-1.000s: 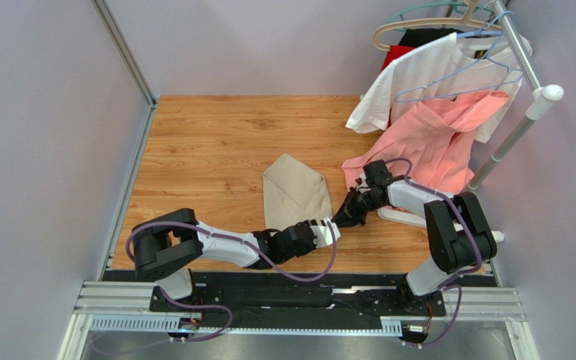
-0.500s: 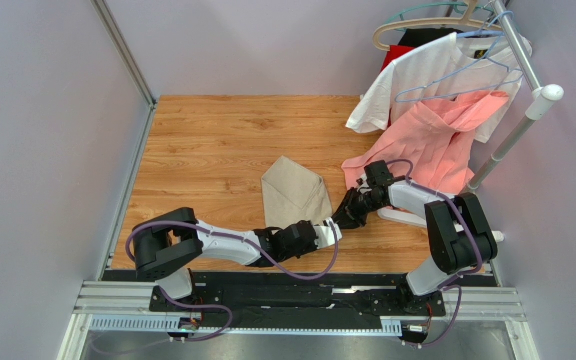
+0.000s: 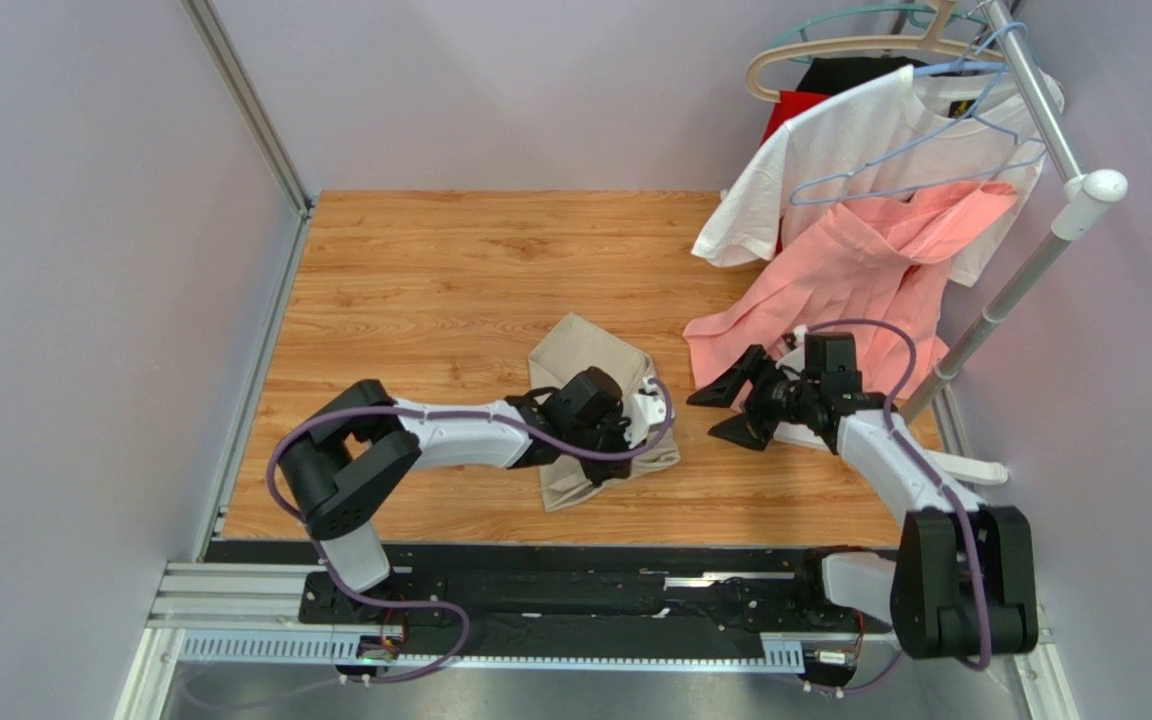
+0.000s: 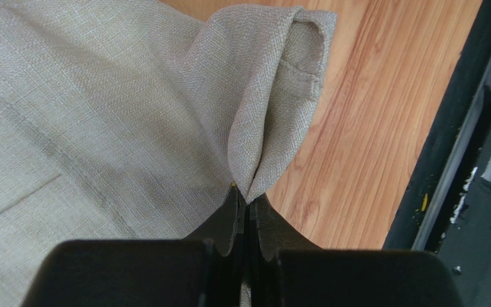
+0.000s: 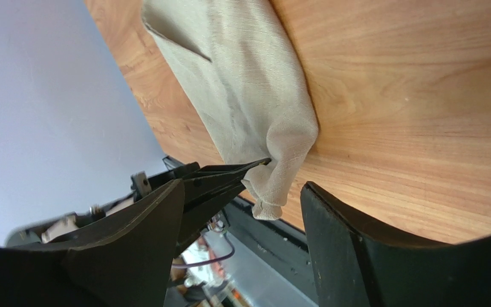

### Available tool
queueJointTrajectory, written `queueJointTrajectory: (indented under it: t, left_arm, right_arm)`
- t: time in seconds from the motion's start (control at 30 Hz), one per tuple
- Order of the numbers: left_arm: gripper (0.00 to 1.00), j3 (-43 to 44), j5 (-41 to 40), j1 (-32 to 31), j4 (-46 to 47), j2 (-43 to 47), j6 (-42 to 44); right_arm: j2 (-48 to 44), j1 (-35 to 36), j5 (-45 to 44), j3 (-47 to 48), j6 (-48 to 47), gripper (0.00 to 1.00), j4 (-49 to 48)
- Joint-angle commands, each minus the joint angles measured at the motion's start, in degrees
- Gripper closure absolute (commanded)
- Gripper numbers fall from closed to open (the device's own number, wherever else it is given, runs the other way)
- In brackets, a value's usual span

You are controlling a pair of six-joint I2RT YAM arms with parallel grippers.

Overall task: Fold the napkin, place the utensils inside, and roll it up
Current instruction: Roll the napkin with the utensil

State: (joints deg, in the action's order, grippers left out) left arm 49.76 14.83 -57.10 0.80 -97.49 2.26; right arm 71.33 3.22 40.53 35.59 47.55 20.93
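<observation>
The left robot arm [image 3: 455,432] and the right robot arm [image 3: 898,458] have smooth white tube parts and chunky black joints. A thin purple cable [image 3: 856,324] loops along each. Their fingers [image 5: 133,243] are black pointed wedges. At 6 o'clock sits a black base plate [image 3: 597,578] on a silver rail [image 3: 222,608].

napkin [image 4: 101,115]: coarse matt woven cloth, stitched hem; table [image 3: 432,270]: smooth wood-grain, slight sheen

The top view looks down from high behind the near edge onto the whole tabletop [image 3: 432,255]. Left wrist view — just behind the left fingers [image 4: 225,224], close on the napkin [image 4: 69,96]. Right wrist view looks between the right fingers [image 5: 357,256] from farther back; all three share the napkin.
</observation>
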Motion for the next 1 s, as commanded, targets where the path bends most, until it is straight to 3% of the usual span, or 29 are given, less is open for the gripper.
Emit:
queueJointTrajectory:
  t: [0.0,0.17,0.37,0.6,0.97]
  left_arm:
    - [1.00,5.78,14.24,3.04,-10.54,-5.86,-1.12]
    - [1.00,9.74,19.70,5.33,-15.82,-9.64,-0.94]
    - [1.00,15.45,25.85,8.49,-24.34,-12.54,-0.07]
    - [1.00,22.39,32.10,11.31,-37.08,-17.11,2.92]
    - [1.00,24.69,33.77,12.63,-42.28,-19.84,4.94]
  right_arm:
    - [-10.23,0.03,-5.19,-3.94,-2.19,0.30,-8.70]
    - [-23.13,0.47,-7.48,-11.15,-6.14,0.30,-19.86]
    - [-31.07,5.20,-10.65,-16.52,-12.83,0.31,-27.60]
    - [-28.45,21.88,-19.60,-15.56,-25.65,0.31,-25.07]
    - [-19.05,27.35,-21.28,-14.94,-31.81,0.29,-24.62]
